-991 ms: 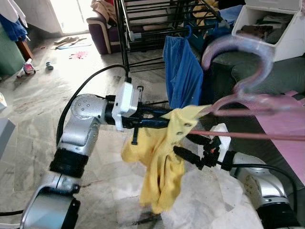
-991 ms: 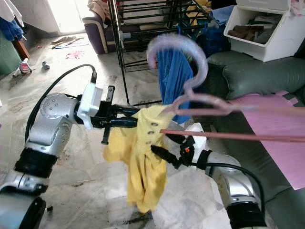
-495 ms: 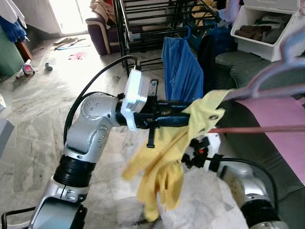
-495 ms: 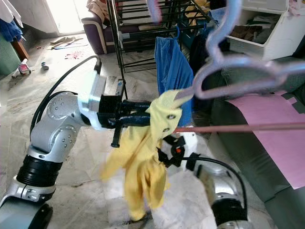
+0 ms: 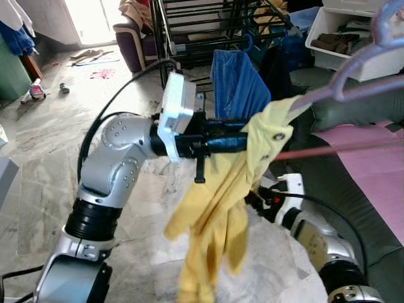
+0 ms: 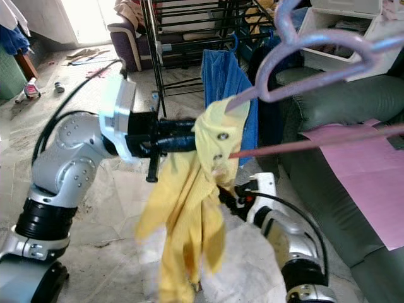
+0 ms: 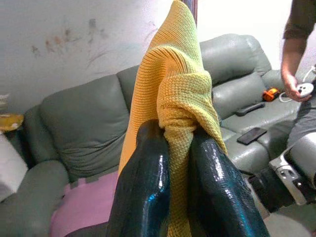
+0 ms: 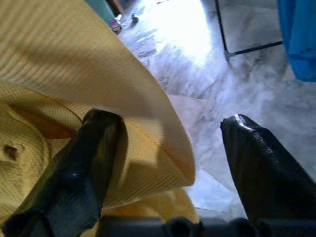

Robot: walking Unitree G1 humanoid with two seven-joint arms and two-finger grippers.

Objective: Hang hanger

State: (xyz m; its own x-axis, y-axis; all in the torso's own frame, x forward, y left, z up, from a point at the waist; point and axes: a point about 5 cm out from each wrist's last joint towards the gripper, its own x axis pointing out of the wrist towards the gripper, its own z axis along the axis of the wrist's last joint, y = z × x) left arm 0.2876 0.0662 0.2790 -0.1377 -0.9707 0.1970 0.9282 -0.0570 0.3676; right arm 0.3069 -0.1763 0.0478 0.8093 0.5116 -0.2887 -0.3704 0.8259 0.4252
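A yellow knit garment [image 5: 214,208] hangs from one end of a purple hanger [image 6: 303,50], whose reddish bottom bar [image 6: 315,142] runs off to the right. My left gripper [image 5: 243,136] is shut on a fold of the garment at the hanger's end; the left wrist view shows both fingers [image 7: 143,168] pinching the knit. My right gripper [image 5: 259,199] sits lower, behind the hanging cloth. It is open, and the yellow fabric [image 8: 74,74] drapes over one finger [image 8: 84,163] in the right wrist view.
A black drying rack [image 5: 189,38] stands ahead with a blue garment [image 5: 237,88] on it. To the right are a green sofa [image 5: 353,107] with a pink cloth [image 5: 379,164] and a white storage box [image 5: 344,38]. A person [image 7: 296,64] stands by the sofa.
The hanger has risen and tilted, its hook now at the top right. My left gripper lifted the garment end with it, and the cloth swung lower. The right gripper dropped back behind the cloth.
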